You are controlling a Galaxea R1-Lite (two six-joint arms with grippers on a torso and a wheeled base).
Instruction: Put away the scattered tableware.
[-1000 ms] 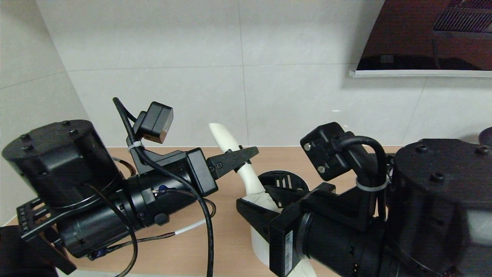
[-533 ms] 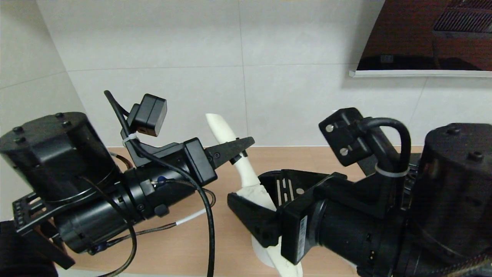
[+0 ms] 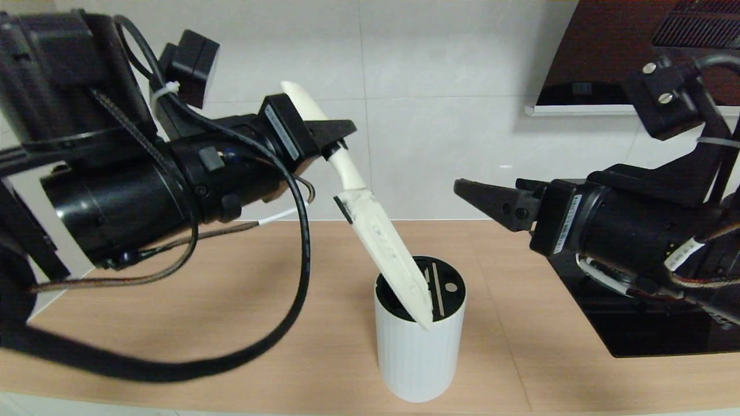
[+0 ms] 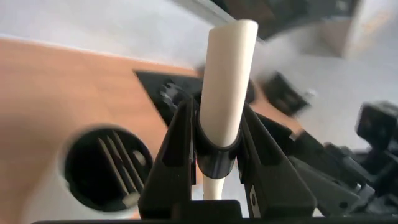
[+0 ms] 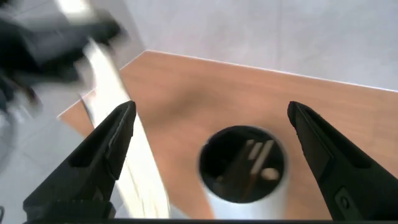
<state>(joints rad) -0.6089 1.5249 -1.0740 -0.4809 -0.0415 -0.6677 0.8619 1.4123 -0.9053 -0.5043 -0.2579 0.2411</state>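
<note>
A white knife (image 3: 381, 248) with a cream handle (image 4: 225, 87) hangs tilted, blade down. My left gripper (image 3: 334, 138) is shut on the handle, high above the counter. The blade tip lies over the near rim of a white cylindrical holder (image 3: 417, 352) with a black slotted top (image 4: 107, 169); whether it touches is unclear. My right gripper (image 3: 491, 193) is in the air to the right of the knife, open and holding nothing. In the right wrist view the gripper (image 5: 210, 112) is spread over the holder (image 5: 242, 165), with the knife (image 5: 118, 137) off to one side.
The holder stands near the front of a wooden counter (image 3: 231, 323). A black cooktop (image 3: 653, 338) is set into the counter on the right, under the right arm. A dark range hood (image 3: 636, 58) hangs on the tiled wall at the back right.
My left gripper has lifted the knife well up, so the blade now hangs over the holder. My right gripper has come away from the blade and moved up and to the right.
</note>
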